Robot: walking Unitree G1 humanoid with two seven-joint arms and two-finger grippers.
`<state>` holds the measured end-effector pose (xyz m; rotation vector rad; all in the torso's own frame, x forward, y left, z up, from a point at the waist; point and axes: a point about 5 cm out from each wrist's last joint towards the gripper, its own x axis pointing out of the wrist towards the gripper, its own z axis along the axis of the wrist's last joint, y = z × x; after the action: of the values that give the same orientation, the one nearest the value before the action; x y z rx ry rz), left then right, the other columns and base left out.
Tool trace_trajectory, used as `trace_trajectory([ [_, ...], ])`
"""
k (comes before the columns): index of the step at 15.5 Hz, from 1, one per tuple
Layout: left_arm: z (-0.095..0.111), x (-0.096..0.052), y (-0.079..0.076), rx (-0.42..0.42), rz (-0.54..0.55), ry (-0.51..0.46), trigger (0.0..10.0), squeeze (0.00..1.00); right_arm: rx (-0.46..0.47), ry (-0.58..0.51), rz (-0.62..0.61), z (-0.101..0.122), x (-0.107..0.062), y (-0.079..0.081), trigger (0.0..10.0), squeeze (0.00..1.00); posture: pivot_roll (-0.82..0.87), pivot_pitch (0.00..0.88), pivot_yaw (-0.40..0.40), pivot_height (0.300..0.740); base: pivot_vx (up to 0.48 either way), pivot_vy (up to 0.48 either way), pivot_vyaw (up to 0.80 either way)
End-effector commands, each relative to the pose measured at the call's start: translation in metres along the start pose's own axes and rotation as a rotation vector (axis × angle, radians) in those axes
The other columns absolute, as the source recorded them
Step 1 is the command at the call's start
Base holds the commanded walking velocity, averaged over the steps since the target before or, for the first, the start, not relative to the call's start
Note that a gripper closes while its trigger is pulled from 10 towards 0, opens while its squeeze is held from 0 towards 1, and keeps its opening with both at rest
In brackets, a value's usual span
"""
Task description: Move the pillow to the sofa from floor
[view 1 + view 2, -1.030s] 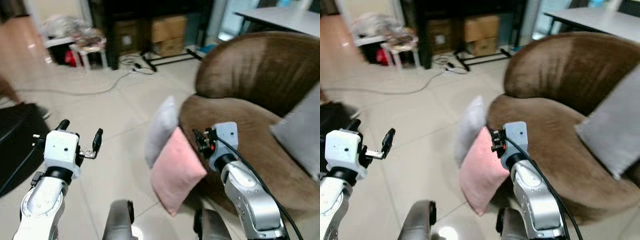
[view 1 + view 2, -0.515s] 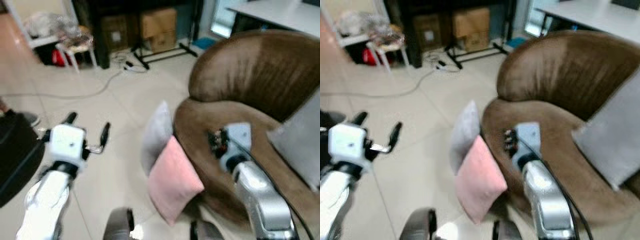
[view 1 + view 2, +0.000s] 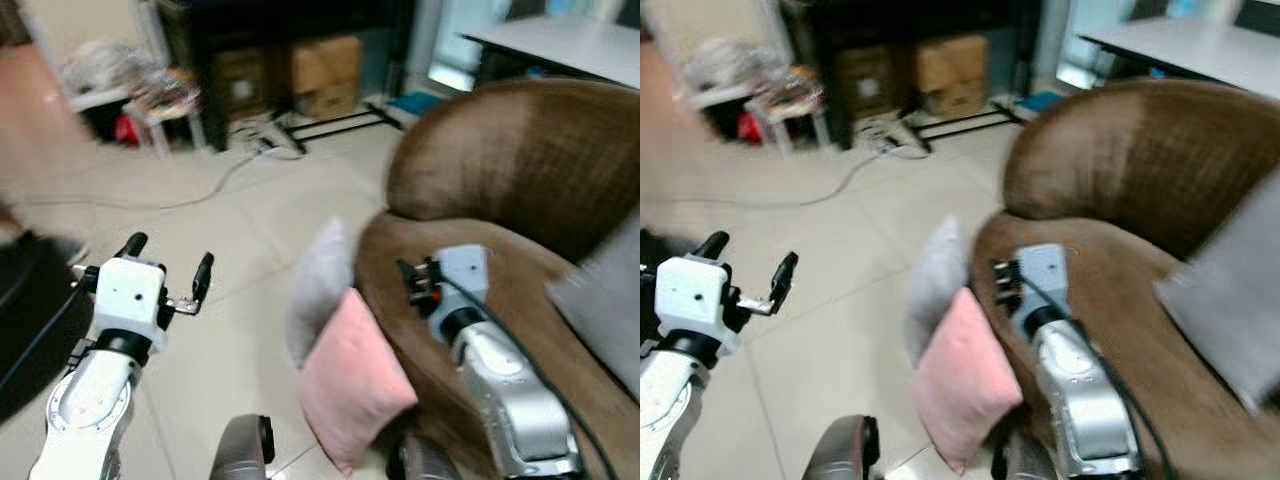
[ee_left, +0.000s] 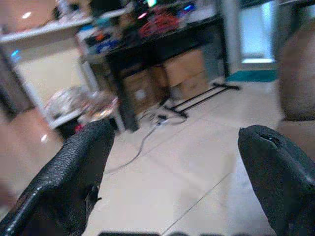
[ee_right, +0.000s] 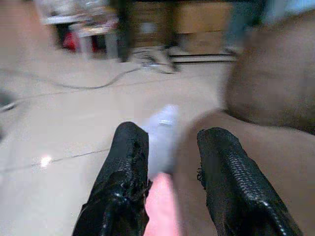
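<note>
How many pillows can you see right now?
3. A pink pillow and a grey pillow lean against the sofa on the floor; another grey one lies on its seat.

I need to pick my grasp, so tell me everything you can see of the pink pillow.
The pink pillow is a soft, plain, square fabric cushion. It stands tilted on one corner on the tiled floor, leaning against the front of the brown sofa. A grey pillow stands right behind it, touching or nearly so. The right gripper hovers well above it and off to its right, not touching it.
</note>
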<state>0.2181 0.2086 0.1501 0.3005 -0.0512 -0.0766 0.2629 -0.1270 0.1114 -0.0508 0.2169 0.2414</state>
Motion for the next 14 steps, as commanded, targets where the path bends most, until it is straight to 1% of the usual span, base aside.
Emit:
trace_trajectory([
  [1,0.0015,0.0006,0.0021,0.013,0.006,-0.003,10.0,0.00,-0.009,-0.017,0.006,0.0042,0.0007,-0.0001,10.0,0.00,-0.01,0.000,-0.004,0.612,0.296,0.000,0.80],
  [2,0.0014,0.0006,0.0018,0.015,0.005,-0.002,10.0,0.00,-0.007,-0.015,0.006,0.0036,0.0009,-0.0004,10.0,0.00,-0.01,0.000,-0.004,0.612,0.292,0.000,0.80],
  [3,0.0015,0.0006,0.0020,0.017,0.005,-0.002,10.0,0.00,0.008,-0.012,-0.007,0.0025,0.0008,-0.0022,10.0,0.00,-0.01,0.000,-0.003,0.612,0.296,0.000,0.00],
  [9,0.0011,0.0023,0.0024,0.028,0.010,-0.002,10.0,0.00,0.007,-0.016,-0.009,0.0030,0.0014,-0.0036,10.0,0.00,-0.01,0.000,-0.002,0.612,0.283,0.000,0.00],
  [12,-0.0010,0.0028,0.0023,0.028,0.018,0.011,10.0,0.00,0.006,-0.009,-0.003,0.0021,0.0027,-0.0047,10.0,0.00,-0.01,0.000,-0.003,0.612,0.000,0.000,0.00],
  [13,-0.0032,0.0017,0.0014,0.035,0.012,0.025,10.0,0.00,0.009,0.017,0.012,-0.0006,0.0035,-0.0042,10.0,0.00,-0.01,0.000,-0.004,0.612,0.000,0.000,0.00],
  [14,-0.0050,0.0010,0.0007,0.045,0.004,0.037,10.0,0.00,0.014,0.022,0.017,-0.0015,0.0041,-0.0041,10.0,0.00,-0.01,0.000,-0.007,0.602,0.000,0.000,0.00],
])
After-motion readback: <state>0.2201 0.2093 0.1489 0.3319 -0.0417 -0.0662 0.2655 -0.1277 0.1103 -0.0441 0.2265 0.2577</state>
